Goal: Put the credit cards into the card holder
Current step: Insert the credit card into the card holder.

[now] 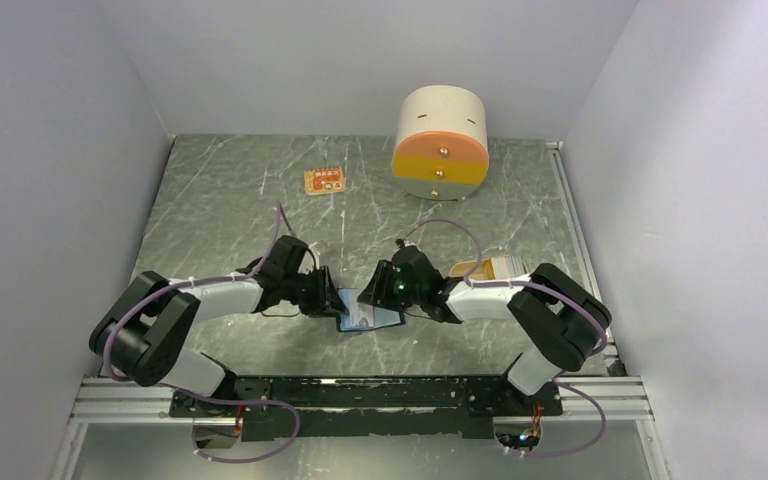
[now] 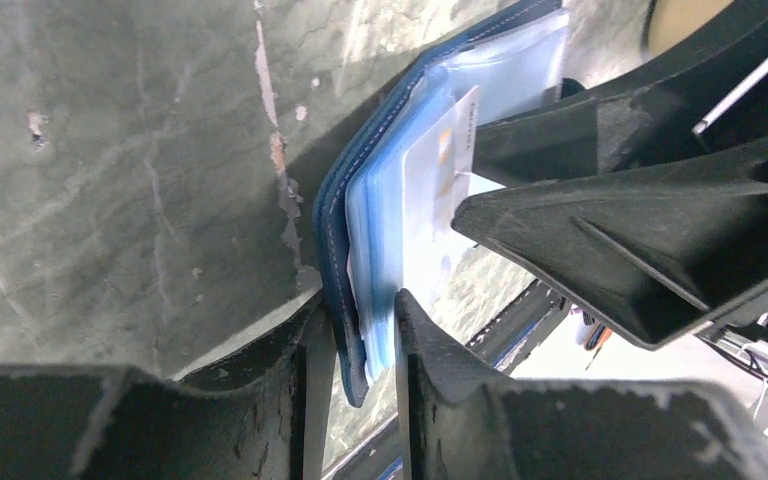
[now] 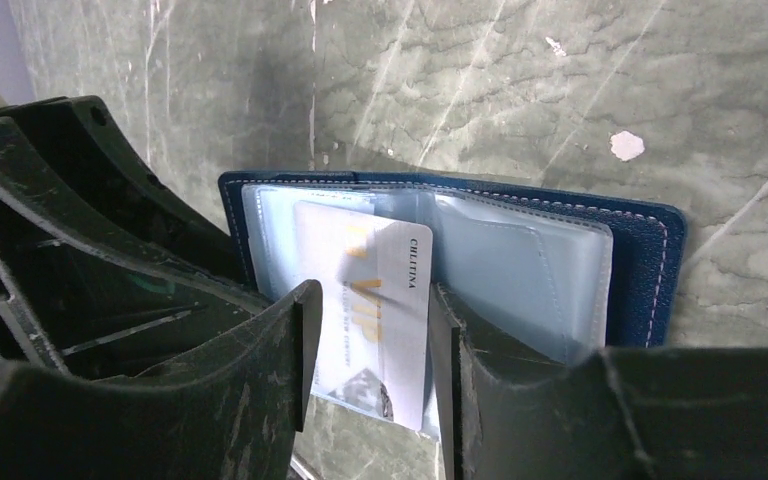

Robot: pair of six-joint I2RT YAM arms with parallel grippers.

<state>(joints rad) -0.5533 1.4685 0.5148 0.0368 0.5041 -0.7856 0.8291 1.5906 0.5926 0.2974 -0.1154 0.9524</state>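
Closest to the arm bases, the card holder (image 3: 650, 270) lies open on the worktop (image 1: 230, 200) between the two arms, clear sleeves facing up. Our left end effector (image 2: 360, 335) is clamped on the holder's left edge, one finger under the navy cover and one over the sleeves, pinning it down. Our right end effector (image 3: 372, 300) is part open over a credit card (image 3: 360, 250), not gripping it. The card's far end is already inside a sleeve, and the near part lies within the holder's rim.

We judge the step in hand to be seating this card. To do it well, we should hold the left clamp firm so the holder cannot slide. We should also push the card along the sleeve's line and flat, so a corner does not catch the plastic.

Farther back, the other credit cards (image 1: 490, 267) wait beside the right arm. Beyond them are a small orange tag (image 1: 325, 181) and a round drawer unit (image 1: 440, 130)
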